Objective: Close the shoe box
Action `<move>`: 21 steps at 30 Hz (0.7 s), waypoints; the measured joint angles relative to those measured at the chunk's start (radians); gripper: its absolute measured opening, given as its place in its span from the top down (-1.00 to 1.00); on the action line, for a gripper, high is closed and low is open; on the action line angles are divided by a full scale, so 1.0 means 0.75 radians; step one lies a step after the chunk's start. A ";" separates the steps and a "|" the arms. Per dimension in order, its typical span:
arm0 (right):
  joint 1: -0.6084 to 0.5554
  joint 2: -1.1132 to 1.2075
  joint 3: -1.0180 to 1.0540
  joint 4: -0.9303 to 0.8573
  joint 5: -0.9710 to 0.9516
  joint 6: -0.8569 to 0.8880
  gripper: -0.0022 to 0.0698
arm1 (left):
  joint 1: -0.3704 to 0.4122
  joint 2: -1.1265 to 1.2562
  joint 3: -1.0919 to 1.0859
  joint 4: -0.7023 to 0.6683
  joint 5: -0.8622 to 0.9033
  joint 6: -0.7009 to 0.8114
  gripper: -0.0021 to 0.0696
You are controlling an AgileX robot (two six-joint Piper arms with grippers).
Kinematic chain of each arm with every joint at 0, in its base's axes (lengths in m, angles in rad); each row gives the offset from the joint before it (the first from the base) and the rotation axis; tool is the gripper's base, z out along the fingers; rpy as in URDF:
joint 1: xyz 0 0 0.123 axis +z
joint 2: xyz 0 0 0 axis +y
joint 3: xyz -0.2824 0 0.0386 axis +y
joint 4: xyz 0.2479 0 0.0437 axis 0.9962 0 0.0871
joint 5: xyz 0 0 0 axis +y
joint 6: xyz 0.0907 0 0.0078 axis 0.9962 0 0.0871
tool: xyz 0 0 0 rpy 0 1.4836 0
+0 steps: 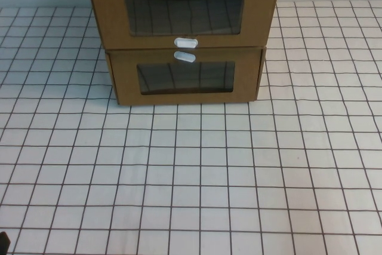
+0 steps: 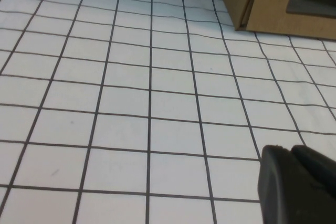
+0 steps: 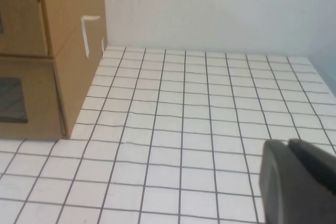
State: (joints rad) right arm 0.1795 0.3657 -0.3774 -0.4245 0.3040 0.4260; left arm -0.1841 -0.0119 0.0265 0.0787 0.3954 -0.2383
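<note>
Left pincer (image 2: 296, 184): low over the near surface, grip state not discernible.
Right pincer (image 3: 299, 182): low over the surface, right of the boxes, grip state not discernible.
Surface (image 1: 197, 177): white, black-gridded.
Shoe box (image 1: 179, 10): brown cardboard, windowed, white oval tab beneath; far centre, stacked on similar brown cardboard box (image 1: 185, 79).

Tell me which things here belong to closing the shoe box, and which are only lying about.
For the job:
- shoe box, upper one, tab below its window
- left claw, low near the table's front left
- right claw, low on the right side

Only there:
- lower cardboard box, tab above its window
- gridded table
</note>
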 joint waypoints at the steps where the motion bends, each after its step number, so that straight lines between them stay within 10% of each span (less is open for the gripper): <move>1: 0.000 0.000 0.010 0.007 0.003 0.000 0.98 | 0.000 0.000 0.000 0.000 0.000 0.000 0.96; 21: -0.180 -0.494 0.532 0.537 -0.124 -0.436 0.98 | 0.000 0.000 0.000 0.000 0.000 0.000 0.96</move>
State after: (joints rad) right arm 0.0443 -0.0046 0.0219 -0.0220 0.2107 0.0989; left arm -0.1841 -0.0119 0.0265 0.0787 0.3954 -0.2383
